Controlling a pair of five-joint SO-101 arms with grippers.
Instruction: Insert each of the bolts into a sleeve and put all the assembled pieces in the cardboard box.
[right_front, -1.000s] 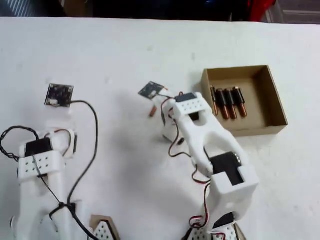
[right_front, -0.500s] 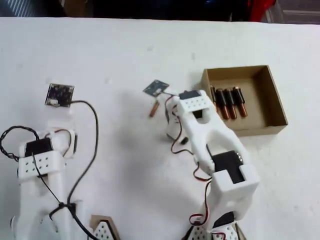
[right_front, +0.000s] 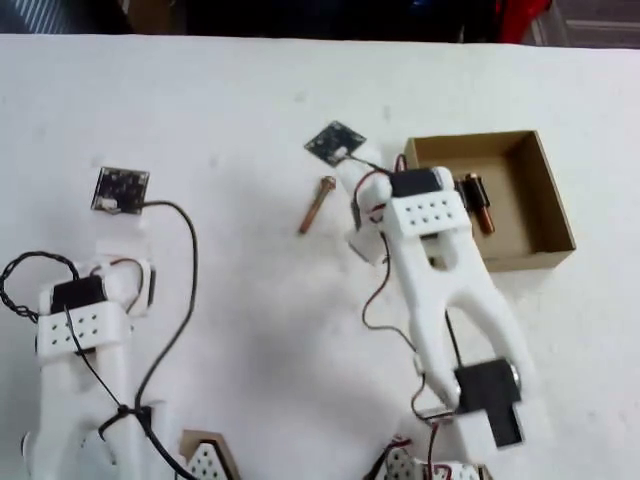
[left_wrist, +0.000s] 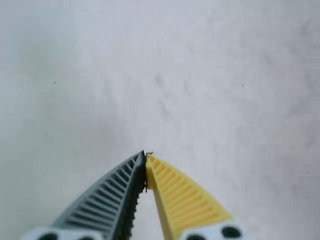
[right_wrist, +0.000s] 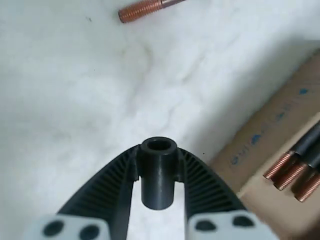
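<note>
the bolt (right_wrist: 142, 10) runs off the right wrist view's edge.

A white table (right_front: 250, 90) spans the high view, its top faintly smudged and dotted with a few small dark specks (right_front: 299, 98). Beyond its far edge lies a dark strip of room. There, a red object (right_front: 520, 18) stands toward one corner with a grey panel (right_front: 600, 20) beside it, and a pale striped surface (right_front: 35, 15) sits at the opposite corner.

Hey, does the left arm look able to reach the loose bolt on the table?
Probably yes: the bolt lies in the open on the table with nothing between it and that arm, though the left claw is shut and must open first.
</note>
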